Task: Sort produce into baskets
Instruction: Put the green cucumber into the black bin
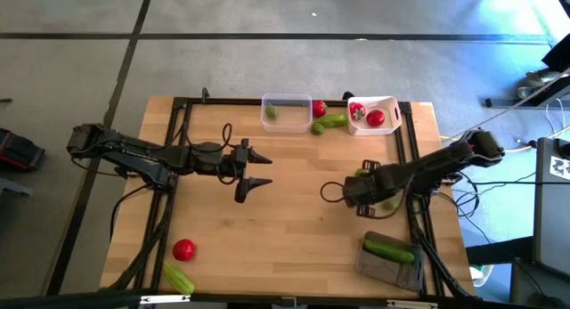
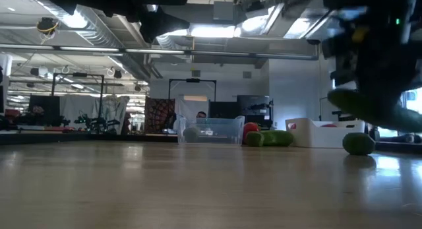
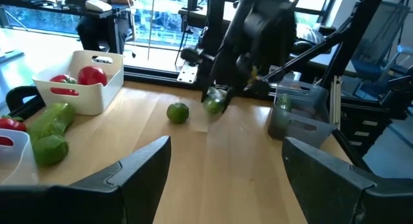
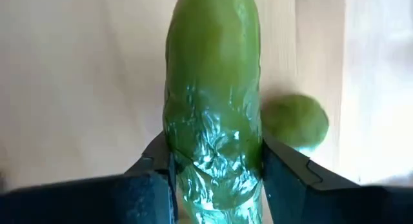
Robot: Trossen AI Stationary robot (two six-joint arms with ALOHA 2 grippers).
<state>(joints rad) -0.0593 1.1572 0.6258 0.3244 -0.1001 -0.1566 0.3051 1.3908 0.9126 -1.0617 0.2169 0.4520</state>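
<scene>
Right wrist view shows right tool clamping cucumber; left tool open.

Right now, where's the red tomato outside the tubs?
High view: the loose red tomato lies near the table's front left corner, beside a cucumber.

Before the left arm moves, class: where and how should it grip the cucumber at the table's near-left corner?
Grip the cucumber across its narrow middle, coming straight down. It lies flat and slanted, so turn the open left gripper crosswise to its length. The red piece beside it sits clear.
</scene>
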